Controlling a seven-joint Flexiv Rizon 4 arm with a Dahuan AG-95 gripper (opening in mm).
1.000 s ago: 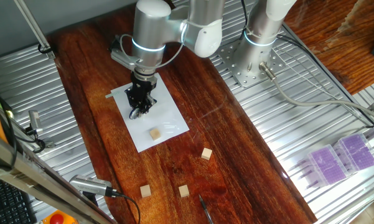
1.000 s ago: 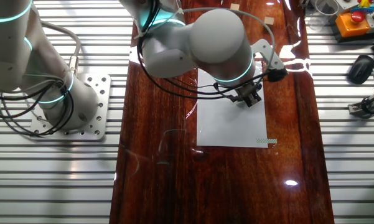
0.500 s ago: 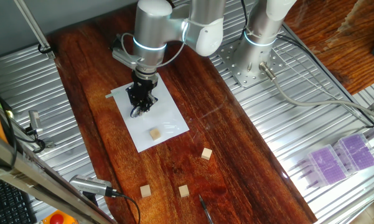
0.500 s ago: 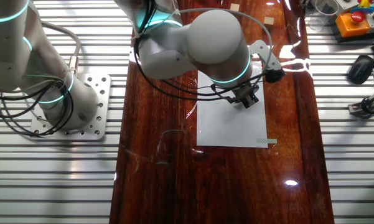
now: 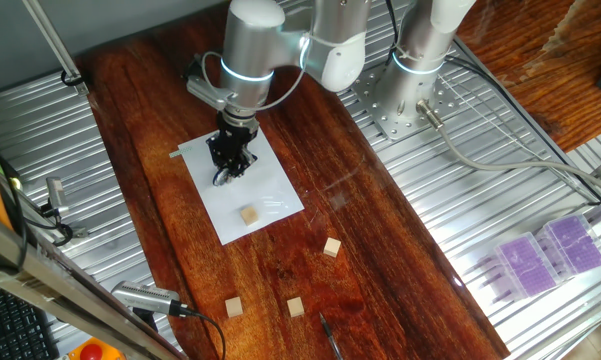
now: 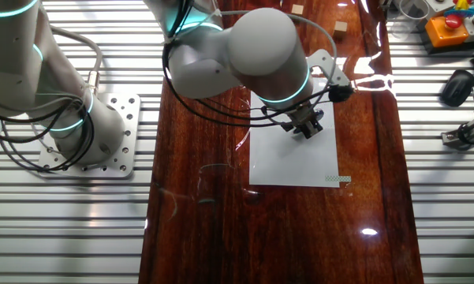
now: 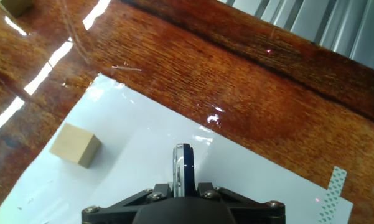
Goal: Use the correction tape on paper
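Note:
The paper (image 5: pixel 271 193) lies flat on the dark wooden tabletop, also seen as a white sheet (image 6: pixel 291 161) and up close (image 7: pixel 132 140). My gripper (image 5: pixel 227 168) points down over the sheet's far half and is shut on the correction tape (image 7: pixel 183 163). The dispenser is seen edge-on as a thin dark and pale disc sticking out between the fingers. Its tip (image 5: pixel 222 180) meets the sheet. In the other fixed view the gripper (image 6: pixel 306 127) stands near the paper's right edge, and the arm hides most of the dispenser.
A tan wooden cube (image 5: pixel 248 215) rests on the paper near its front, also seen left of the jaws (image 7: pixel 75 144). Three more cubes (image 5: pixel 331 247) (image 5: pixel 295 306) (image 5: pixel 234 307) lie on the wood. A strip of patterned tape (image 6: pixel 337 179) holds a paper corner. Metal slats flank the board.
The gripper, still shut on the dispenser, has slid a short way across the paper, right and back in the one fixed view. The cube on the paper has not moved.

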